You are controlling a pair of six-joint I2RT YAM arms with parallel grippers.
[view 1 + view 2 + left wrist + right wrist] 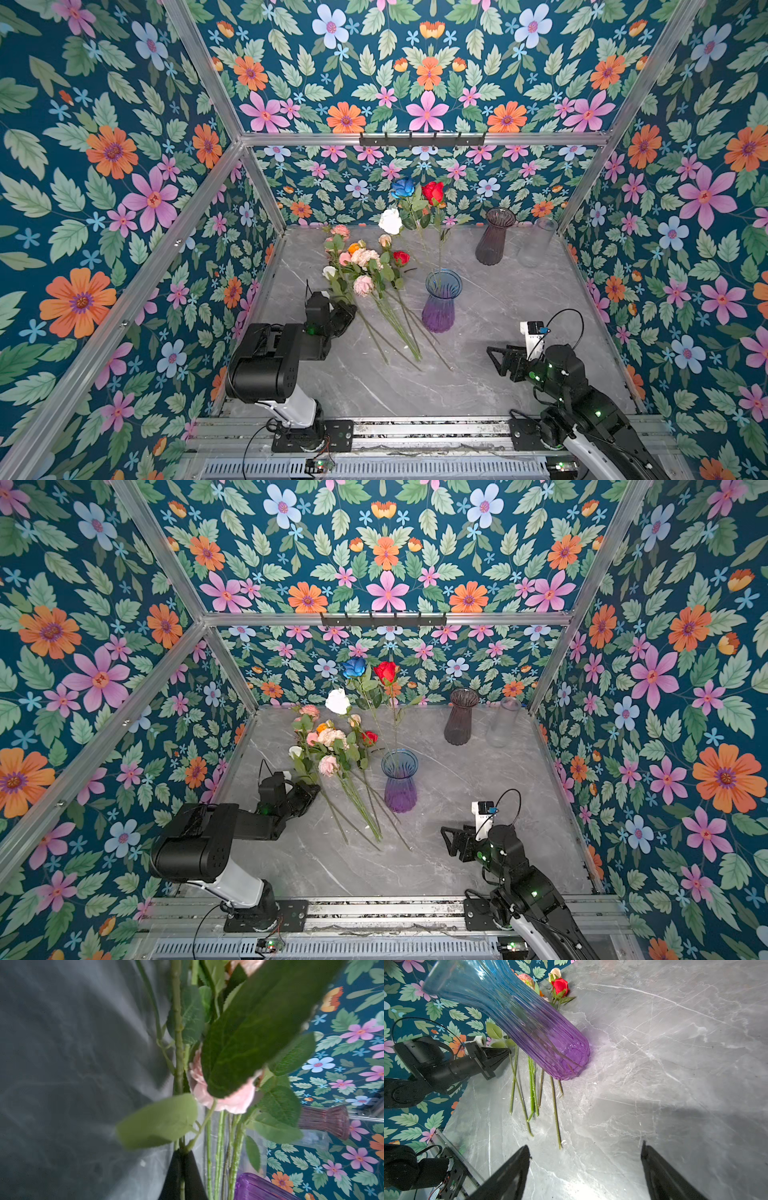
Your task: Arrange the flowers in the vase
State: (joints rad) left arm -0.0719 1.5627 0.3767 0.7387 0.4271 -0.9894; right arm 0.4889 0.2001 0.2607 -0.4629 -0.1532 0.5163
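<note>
Table (498, 382) - vase (441, 305) upright mid-surface, a few blooms in it. Flowers (365, 266) heaped by the left edge, heads toward the back, stems running toward the front. My left pincer (349, 312) is pinched on one stem (182, 1186) - vase lies just right of it. Right pincer (585, 1147) spread, empty, near the front edge.

Two matte black jointed arms, left arm (266, 365) and right arm (573, 374), built of bulky rounded motor housings. White plastic lower link (297, 405) above a flat black base plate (337, 434) dotted with small screws. Small green indicator lights (309, 331) on the joints. Thin black cable loop (565, 310) over a white boxy wrist camera mount (531, 340) with a blue connector (542, 331). On the right gripper (585, 1144), black wedge-shaped fingers (508, 1176), seemingly smooth plastic, though too blurred to confirm.
</note>
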